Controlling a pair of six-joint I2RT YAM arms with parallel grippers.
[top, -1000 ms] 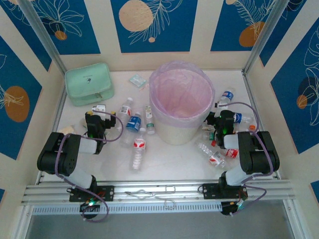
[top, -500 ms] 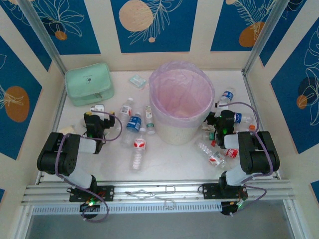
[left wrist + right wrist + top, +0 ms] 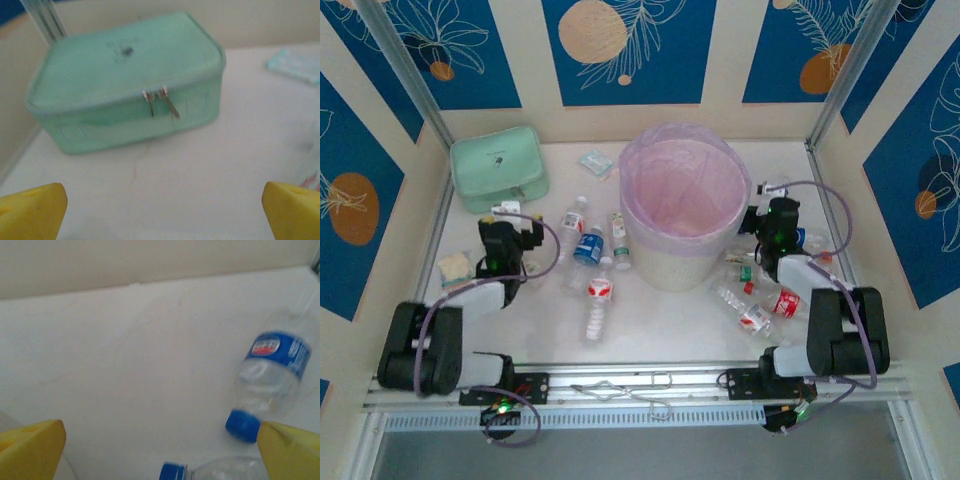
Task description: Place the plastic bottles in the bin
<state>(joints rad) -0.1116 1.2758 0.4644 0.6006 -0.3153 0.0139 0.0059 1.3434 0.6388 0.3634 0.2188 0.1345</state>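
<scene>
The left gripper (image 3: 162, 210) holds its yellow jaws spread wide with nothing between them, and bare table (image 3: 200, 170) lies under the gap. Straight ahead of the jaws sits the mint-green zip pouch (image 3: 125, 85), with two zip pulls (image 3: 159, 100) hanging at its front. A small dark print on its top is too blurred to read.

The right gripper (image 3: 160, 450) is just as wide and empty. Just ahead of its right jaw lies a clear bottle (image 3: 272, 375) with a blue cap and a blue label. The label carries a red-and-white logo, but its lettering is unreadable. A second blue-capped bottle (image 3: 210, 472) shows low in the gap, nearer the right jaw.

From above, the bin (image 3: 670, 265) stands between the two grippers. More plastic bottles (image 3: 588, 245) lie on the table between it and the left jaws.
</scene>
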